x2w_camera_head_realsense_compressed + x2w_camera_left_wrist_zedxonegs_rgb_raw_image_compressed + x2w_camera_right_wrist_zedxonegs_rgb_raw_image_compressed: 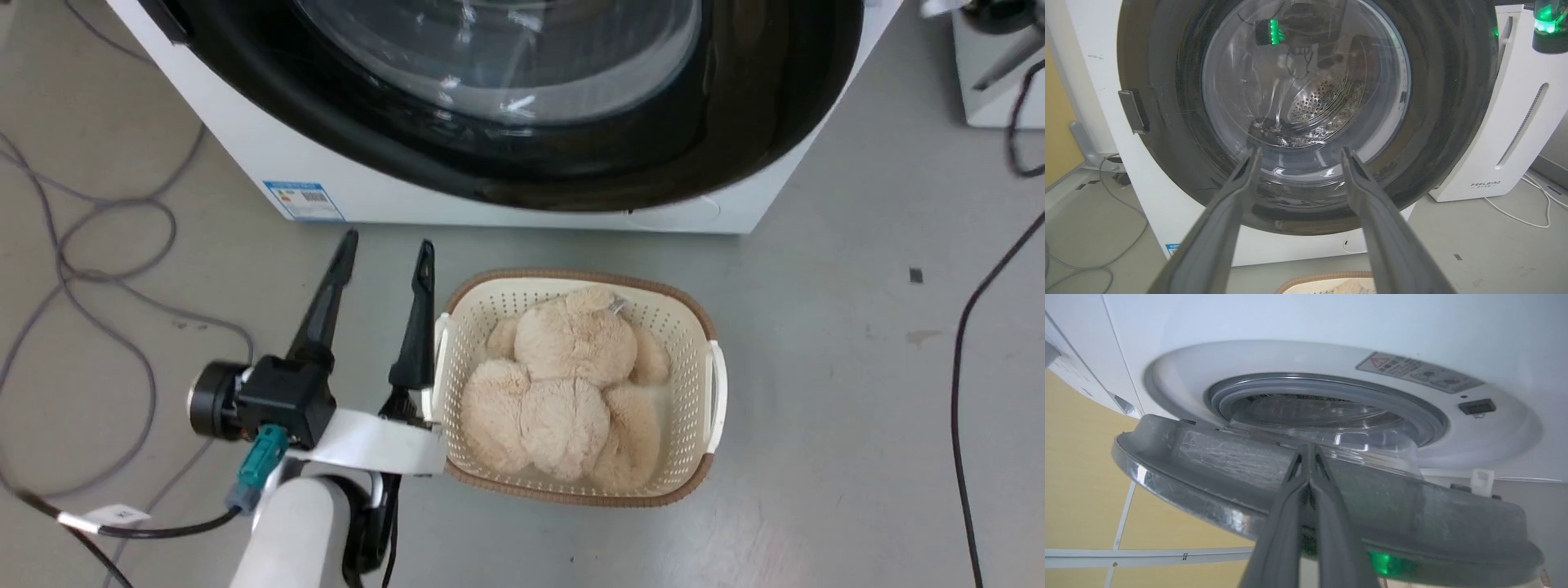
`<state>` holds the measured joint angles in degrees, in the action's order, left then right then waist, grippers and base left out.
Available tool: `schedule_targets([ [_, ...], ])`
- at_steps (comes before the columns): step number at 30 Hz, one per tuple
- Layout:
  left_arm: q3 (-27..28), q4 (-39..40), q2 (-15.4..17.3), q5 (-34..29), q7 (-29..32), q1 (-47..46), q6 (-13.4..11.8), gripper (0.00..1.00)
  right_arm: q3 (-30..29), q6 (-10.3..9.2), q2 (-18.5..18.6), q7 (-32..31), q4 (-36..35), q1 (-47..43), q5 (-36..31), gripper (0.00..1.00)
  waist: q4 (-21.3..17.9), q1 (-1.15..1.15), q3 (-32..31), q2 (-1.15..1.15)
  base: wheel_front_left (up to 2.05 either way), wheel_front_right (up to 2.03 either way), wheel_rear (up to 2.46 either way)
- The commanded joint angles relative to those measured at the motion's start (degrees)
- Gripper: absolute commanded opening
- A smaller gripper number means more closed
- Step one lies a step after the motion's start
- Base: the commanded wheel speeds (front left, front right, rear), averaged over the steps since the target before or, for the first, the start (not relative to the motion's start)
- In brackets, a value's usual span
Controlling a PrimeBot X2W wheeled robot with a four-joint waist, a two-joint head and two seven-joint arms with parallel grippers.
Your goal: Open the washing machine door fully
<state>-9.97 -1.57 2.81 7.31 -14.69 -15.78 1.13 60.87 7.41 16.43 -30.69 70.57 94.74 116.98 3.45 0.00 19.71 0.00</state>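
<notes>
The washing machine door (735, 122) has a wide black rim and a bulging glass centre (1306, 81), and it stands ajar on the white washing machine (245, 122). In the right wrist view, a gap shows between the door's dark grey inner face (1208, 457) and the grey rubber ring (1331, 381). My right gripper (1306, 448) is shut, its tips resting against that inner face past the rim. My left gripper (385, 249) is open and empty above the floor, pointing at the front of the door (1453, 102). The open fingers of the left gripper (1301, 152) frame the glass.
A cream basket (702, 327) holding a beige plush toy (563, 384) sits on the floor just right of my left gripper. Cables (114, 269) lie at the left and right. The white FEELBIRD appliance (1515, 122) stands right of the machine. A blue label (304, 200) marks the machine's lower corner.
</notes>
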Motion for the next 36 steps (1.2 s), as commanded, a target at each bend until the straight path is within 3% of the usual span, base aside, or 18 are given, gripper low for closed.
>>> schedule_targets([
  [1,0.07,-0.33,0.07,0.52,-0.30,1.07,-0.25,1.00,0.53,0.08,-1.24,0.20,-0.25,-1.58,-0.11,0.00,0.25,0.00,-0.94,0.00,0.00,0.00,0.00],
  [7,-0.17,-1.06,0.07,0.70,-0.30,2.40,-0.35,1.00,0.26,0.08,-2.38,1.59,-1.52,-4.44,0.64,0.00,0.83,0.00,-3.31,0.00,0.00,0.00,0.00],
  [11,-0.53,-1.19,0.07,0.97,-0.30,2.70,-0.52,1.00,-0.66,0.08,0.26,-4.03,-4.13,-5.11,2.30,0.00,1.39,0.00,-3.93,0.00,0.00,0.00,0.00],
  [36,-0.20,-4.18,0.07,0.77,-0.30,8.02,-0.18,1.00,4.15,0.08,4.73,-8.54,-19.60,-20.08,9.20,0.00,4.66,0.00,-13.32,0.00,0.00,0.00,0.00],
])
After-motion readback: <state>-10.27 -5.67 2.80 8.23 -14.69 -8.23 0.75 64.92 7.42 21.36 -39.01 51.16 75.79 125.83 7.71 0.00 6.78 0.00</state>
